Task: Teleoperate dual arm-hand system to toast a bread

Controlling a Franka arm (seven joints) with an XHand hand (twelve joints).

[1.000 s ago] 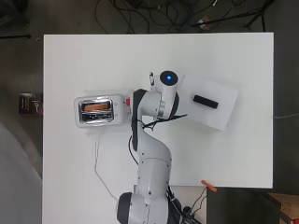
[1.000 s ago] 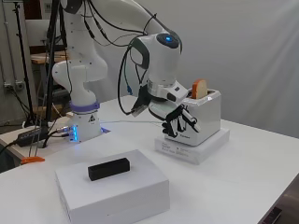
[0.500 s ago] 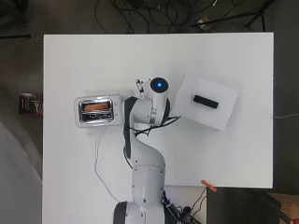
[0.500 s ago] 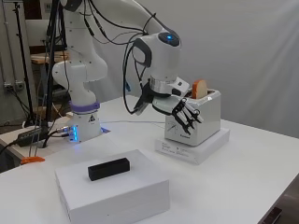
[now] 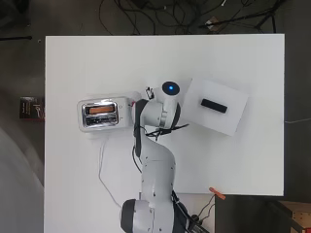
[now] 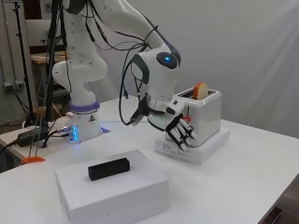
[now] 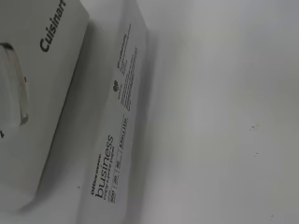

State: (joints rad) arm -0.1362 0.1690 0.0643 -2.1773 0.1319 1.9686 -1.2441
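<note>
Even, bright room light falls on the white table [image 5: 243,160], which shows almost no glare and only soft, faint shadows beside the toaster [image 5: 103,114] and the box [image 5: 228,119]; the floor round the table lies dim. A blue lamp glows on the arm [image 6: 164,58] and at its base. The wrist view is pale, washed out and soft, with a grey shadow beside the toaster's stand [image 7: 122,121]

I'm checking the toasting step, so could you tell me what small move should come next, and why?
Probably ease the robot hand up onto the toaster lever. The bread sticks out of the slot, so it looks unlowered, and the fingers hang low at the toaster's front.
</note>
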